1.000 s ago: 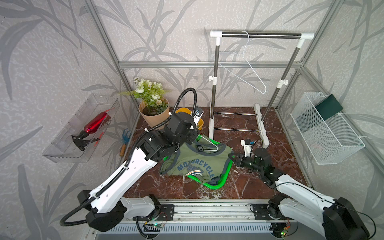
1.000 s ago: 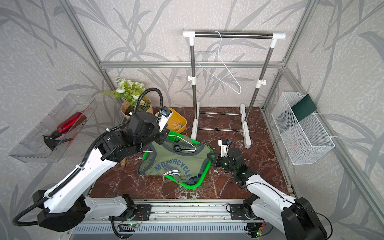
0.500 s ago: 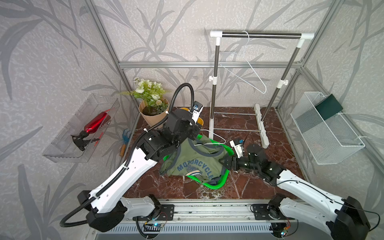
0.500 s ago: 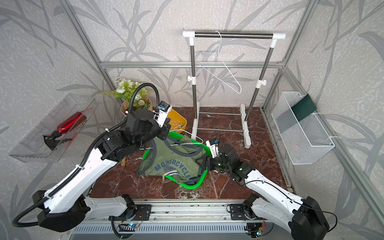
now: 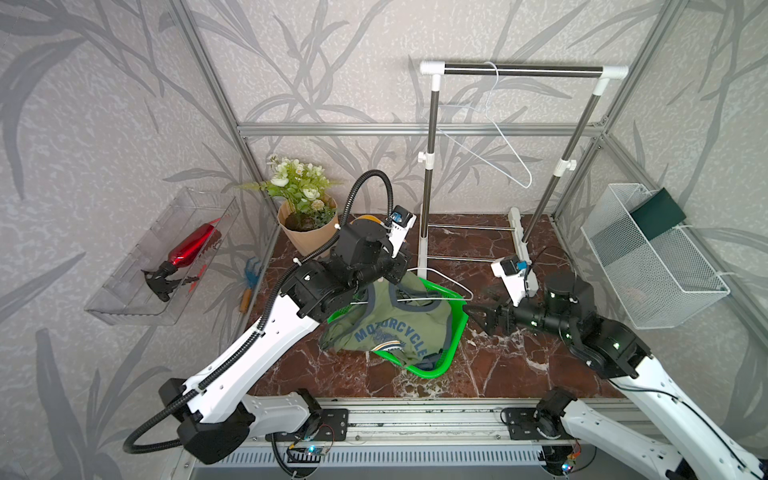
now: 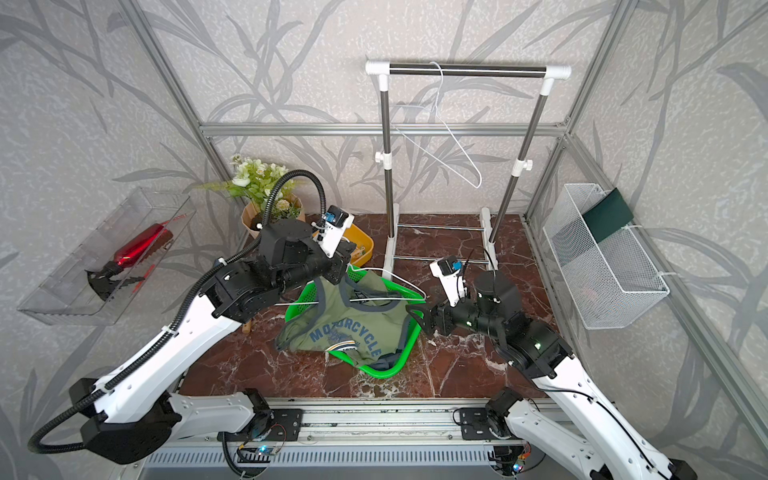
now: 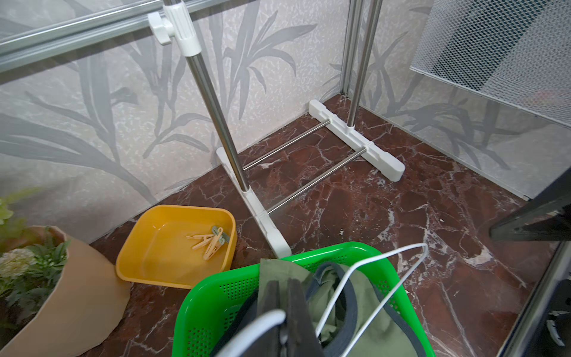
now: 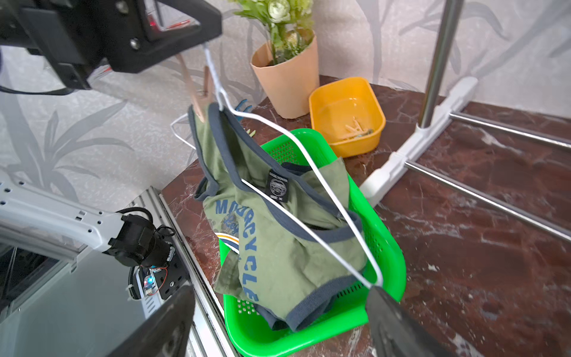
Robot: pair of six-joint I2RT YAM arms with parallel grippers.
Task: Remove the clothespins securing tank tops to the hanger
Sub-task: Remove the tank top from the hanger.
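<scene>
Pinched the hanger point(image 8: 321, 182) in the left tool point(image 7: 284, 282), fingers pressed together on the white wire at its raised end, above the far-left corner of the basket point(image 5: 457, 328). Saw the wire sloping down from there to the right across the basket, its low end right at one fingertip point(image 8: 383, 309) of the right tool point(image 5: 476, 320) (touching or only just beside, could not tell). Held the right tool spread wide, gripping nothing, high over the table point(image 5: 519, 361), just right of the basket's right rim and pointed left at it.

Found the olive tank top point(image 5: 395, 332) strung on the hanger, one strap high by the left tool, the body with its MOTORCYCLE lettering sagging into the basket and spilling over its left rim. Saw one clothespin point(image 8: 197, 92) on that high strap, clipped at the meeting of strap and wire, legs up, just below the left tool. Noted a darker blue-grey cloth point(image 8: 272, 321) under the olive one at the basket's near end; could not tell what it was.

Saw more clothespins point(image 7: 210, 242) lying loose in the yellow tray point(image 7: 139, 247), set on the table just beyond the basket's far-left corner, between the pot point(image 5: 309, 245) and the left foot of the rack point(image 5: 430, 166). Saw a bare second hanger point(image 5: 528, 178) hooked on the rack's top rail at the far side.
</scene>
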